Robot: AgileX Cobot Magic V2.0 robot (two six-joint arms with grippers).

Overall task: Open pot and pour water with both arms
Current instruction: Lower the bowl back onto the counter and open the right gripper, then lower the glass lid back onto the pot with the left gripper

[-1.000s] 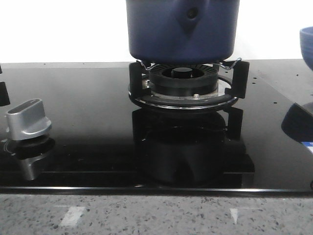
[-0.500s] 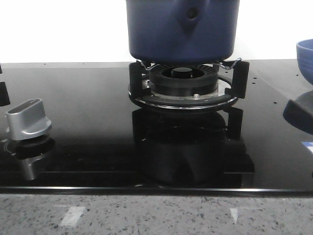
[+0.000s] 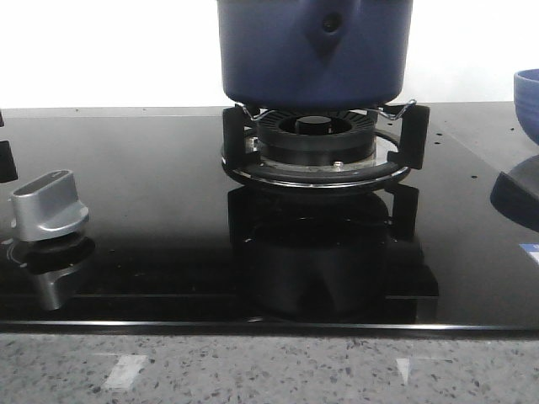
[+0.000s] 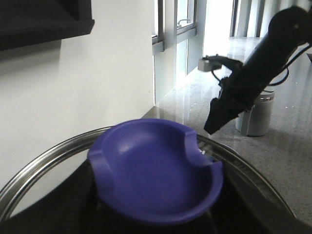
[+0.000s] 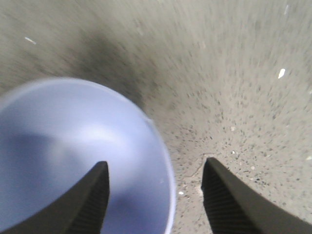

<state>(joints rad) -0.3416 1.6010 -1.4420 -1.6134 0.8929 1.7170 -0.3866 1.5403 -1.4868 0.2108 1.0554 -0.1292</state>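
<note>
The pot (image 3: 314, 52) sits on the burner (image 3: 316, 145) of a black glass hob (image 3: 152, 210), its handle mount and single rivet facing the camera. The pot's top is cut off by the upper edge of the front view. Left of the burner, near the hob's front edge, stands a silver knob (image 3: 48, 204). Far right of the burner, at the edge of that view, a lighter blue bowl (image 3: 528, 91) shows in part, with its reflection on the glass below it.

In the left wrist view a blue knob (image 4: 156, 169) with a dished top and two notches fills the lower middle, set on a round piece with a steel rim (image 4: 46, 163). The left gripper's fingers are not clearly visible there, so I cannot tell whether they are apart or closed. Beyond the rim, a black arm (image 4: 256, 63) reaches down over a stone counter (image 4: 287, 161), near a pale cup (image 4: 256, 114).

The right gripper (image 5: 155, 195) hangs with its two dark fingers (image 5: 92, 200) spread apart over the bowl's (image 5: 73, 156) rim, one finger above its inside and the other above the speckled counter (image 5: 234, 73). The rim is between them.
</note>
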